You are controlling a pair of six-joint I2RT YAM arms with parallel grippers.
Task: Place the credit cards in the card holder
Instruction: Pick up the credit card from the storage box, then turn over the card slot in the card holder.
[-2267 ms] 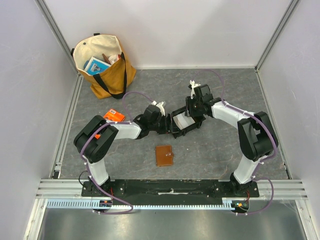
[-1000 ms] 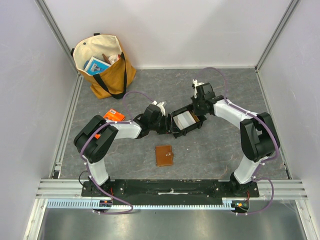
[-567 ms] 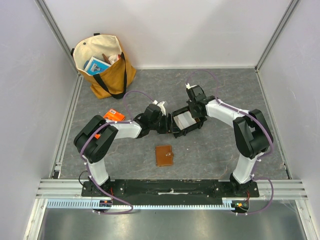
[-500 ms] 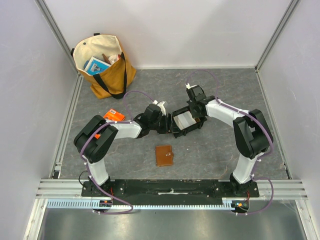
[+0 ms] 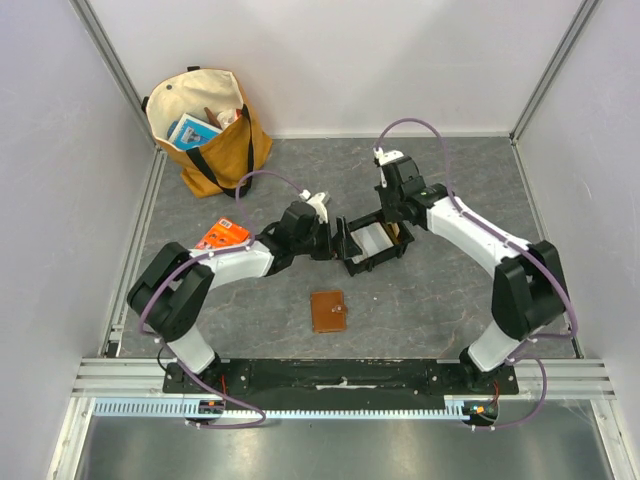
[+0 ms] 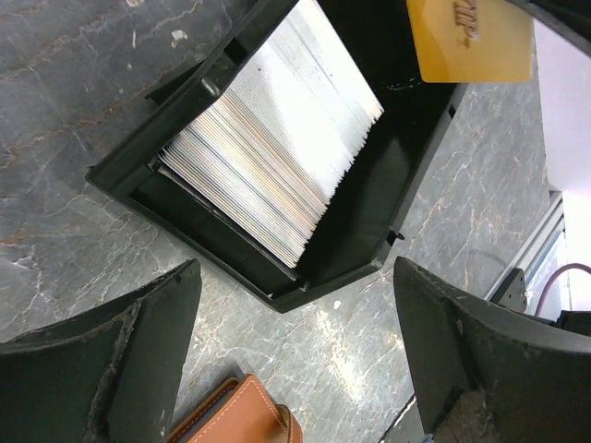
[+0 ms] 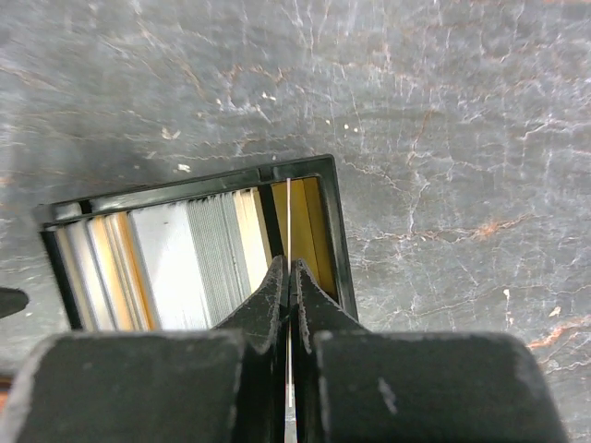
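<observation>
The right hand [image 7: 290,266] is closed, its two fingers pinching a yellow card [image 6: 469,39] edge-on. The card hangs over the end of the black tray [image 7: 333,235] farthest from the left arm; its lower edge is above the tray. The credit cards [image 6: 277,157] stand packed on edge in a long, pale row inside the tray, just beside the held card.

The left hand [image 6: 295,277] is spread wide with nothing between its fingers, hovering at the tray's opposite end, close to the stack but not touching it. The brown card holder [image 5: 328,311] lies folded shut on the table [image 5: 440,300], nearer the arm bases, apart from both hands.
</observation>
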